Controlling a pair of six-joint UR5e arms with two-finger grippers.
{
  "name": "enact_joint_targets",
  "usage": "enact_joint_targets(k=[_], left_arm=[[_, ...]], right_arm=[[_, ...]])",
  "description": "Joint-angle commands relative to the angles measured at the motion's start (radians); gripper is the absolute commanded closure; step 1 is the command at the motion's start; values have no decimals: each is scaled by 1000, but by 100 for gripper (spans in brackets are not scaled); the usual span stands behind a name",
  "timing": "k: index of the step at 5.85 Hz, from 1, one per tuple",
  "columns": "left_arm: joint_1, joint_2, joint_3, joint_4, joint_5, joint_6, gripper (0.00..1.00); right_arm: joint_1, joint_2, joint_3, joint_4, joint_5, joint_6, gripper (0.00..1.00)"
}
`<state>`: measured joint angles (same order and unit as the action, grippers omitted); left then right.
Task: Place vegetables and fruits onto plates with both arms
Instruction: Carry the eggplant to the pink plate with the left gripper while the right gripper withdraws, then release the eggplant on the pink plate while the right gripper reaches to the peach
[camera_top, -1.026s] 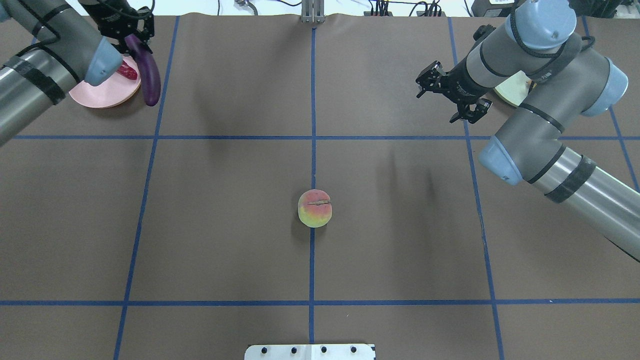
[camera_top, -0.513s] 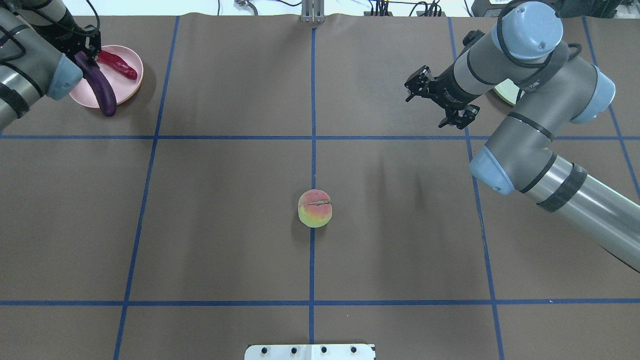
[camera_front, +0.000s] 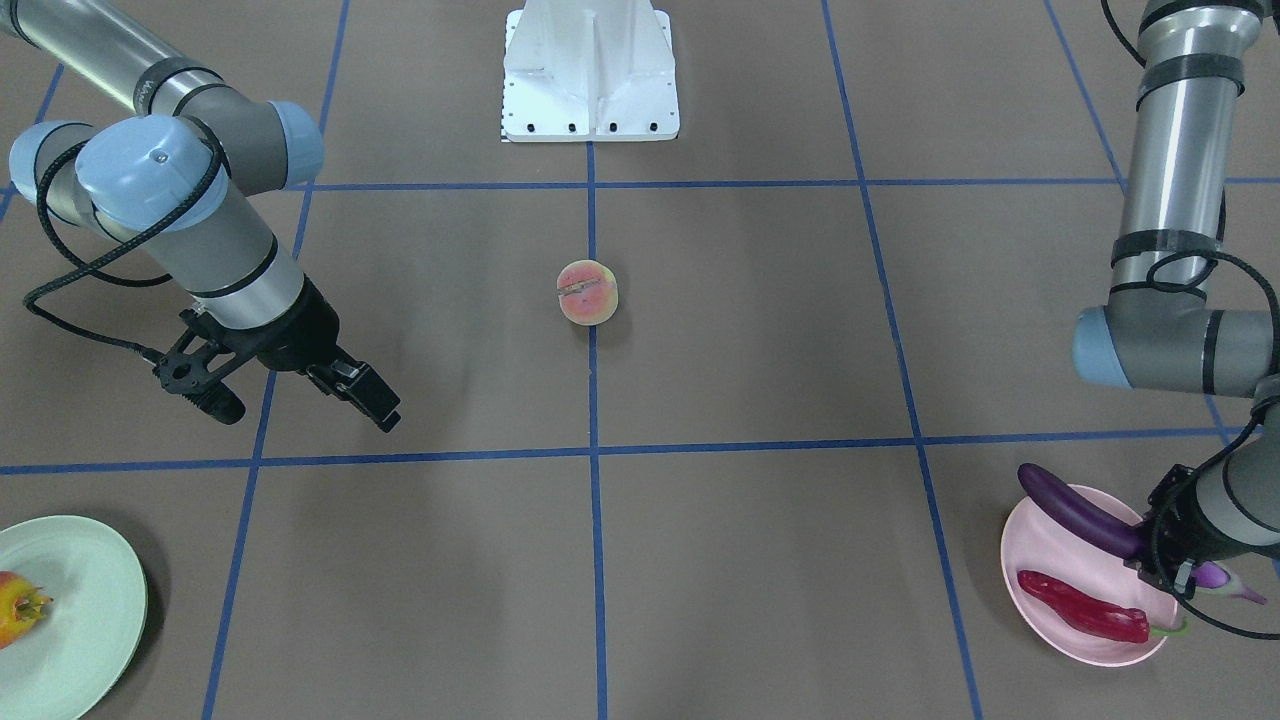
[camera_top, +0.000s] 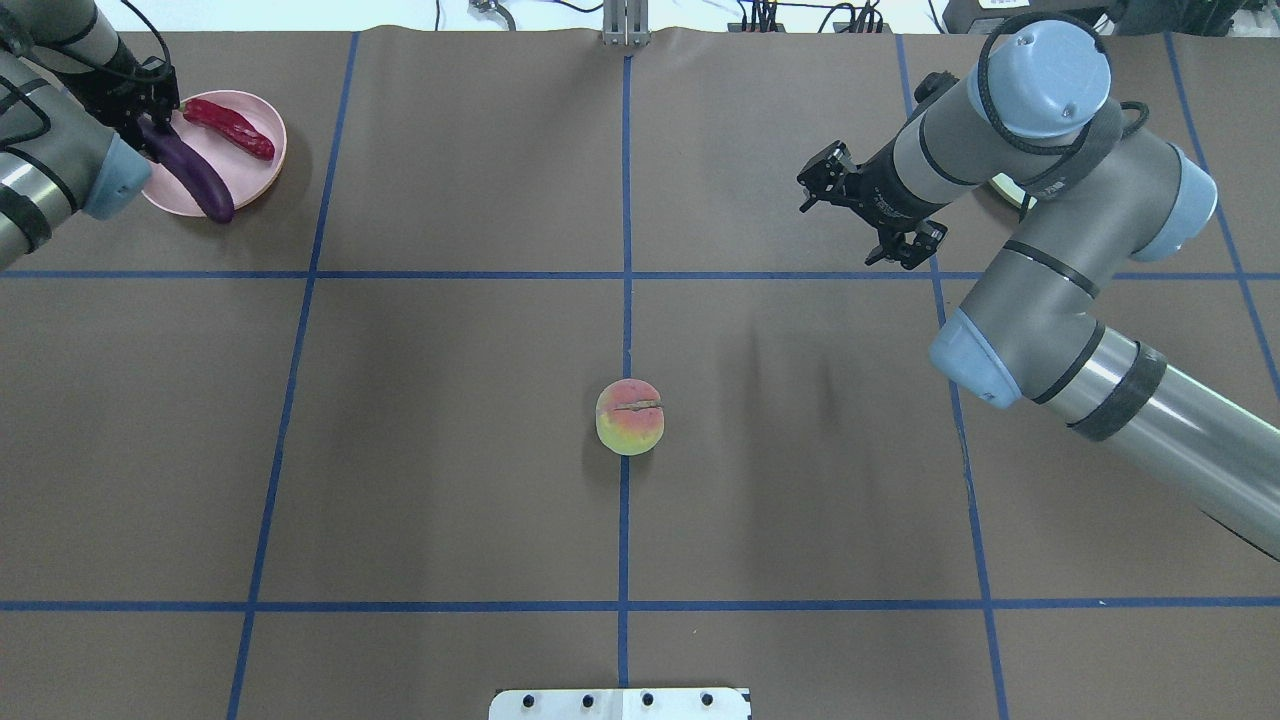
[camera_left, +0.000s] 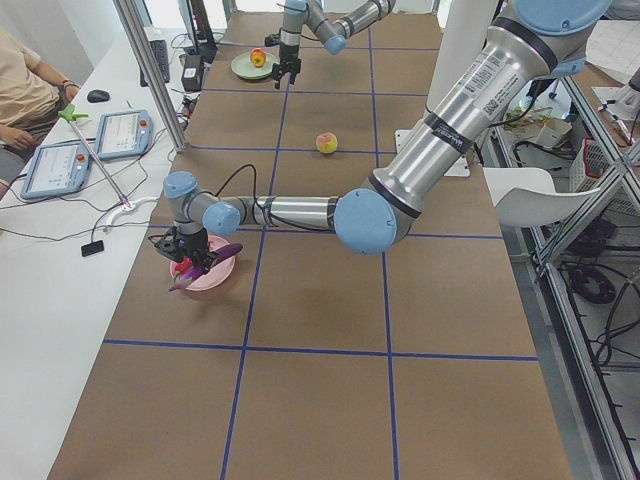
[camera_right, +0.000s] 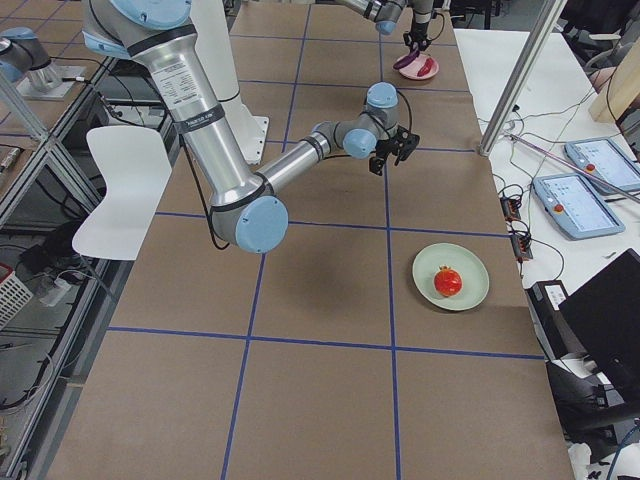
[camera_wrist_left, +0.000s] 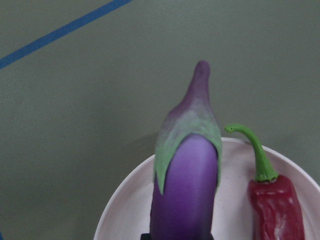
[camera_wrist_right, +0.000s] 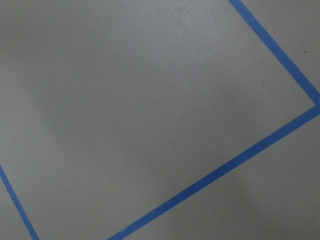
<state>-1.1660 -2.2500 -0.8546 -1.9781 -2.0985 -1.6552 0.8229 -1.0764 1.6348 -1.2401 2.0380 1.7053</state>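
My left gripper (camera_front: 1165, 562) is shut on the calyx end of the purple eggplant (camera_front: 1080, 515), holding it low across the pink plate (camera_front: 1030, 565). The eggplant's tip (camera_top: 215, 205) juts past the rim. I cannot tell whether it touches the plate. A red chili pepper (camera_top: 228, 128) lies in the same plate (camera_top: 262, 172), beside the eggplant (camera_wrist_left: 190, 175). The peach (camera_top: 630, 417) sits alone at the table's middle. My right gripper (camera_top: 838, 235) hangs open and empty above the mat, apart from the peach. The red-and-yellow fruit (camera_right: 447, 282) rests on the mint green plate (camera_right: 472, 262).
Blue tape lines divide the brown mat into squares. The white robot base (camera_front: 590, 80) stands at the near edge's middle. A person sits at a side bench with tablets (camera_left: 122, 133) beyond the table's far edge. The right arm's elbow (camera_top: 1050, 60) covers most of the green plate from overhead.
The left arm has swung the eggplant leftward and down, from beside the pink plate to over it. The right gripper has drifted left, away from the green plate, still open.
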Motion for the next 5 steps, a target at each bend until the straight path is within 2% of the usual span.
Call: enact_joint_targets(k=[1,2,3,4,5], left_arm=[[2,-3,6,-33,3,26,0],[-1,-17,-1,-30,0,28,0],[-18,-22,-44,-13,-52,31,0],[-33,-22,-96,28,-117,47,0],[-32,-23,-110,45,-120,48,0]], right_arm=[[-46,-3,51,-19,-13,62,0],[-100,0,110,-101,-30,83,0],[-175,10,149,-139,-83,143,0],[-221,32,157,-140,-97,230,0],[-291,56,154,-145,-175,313,0]])
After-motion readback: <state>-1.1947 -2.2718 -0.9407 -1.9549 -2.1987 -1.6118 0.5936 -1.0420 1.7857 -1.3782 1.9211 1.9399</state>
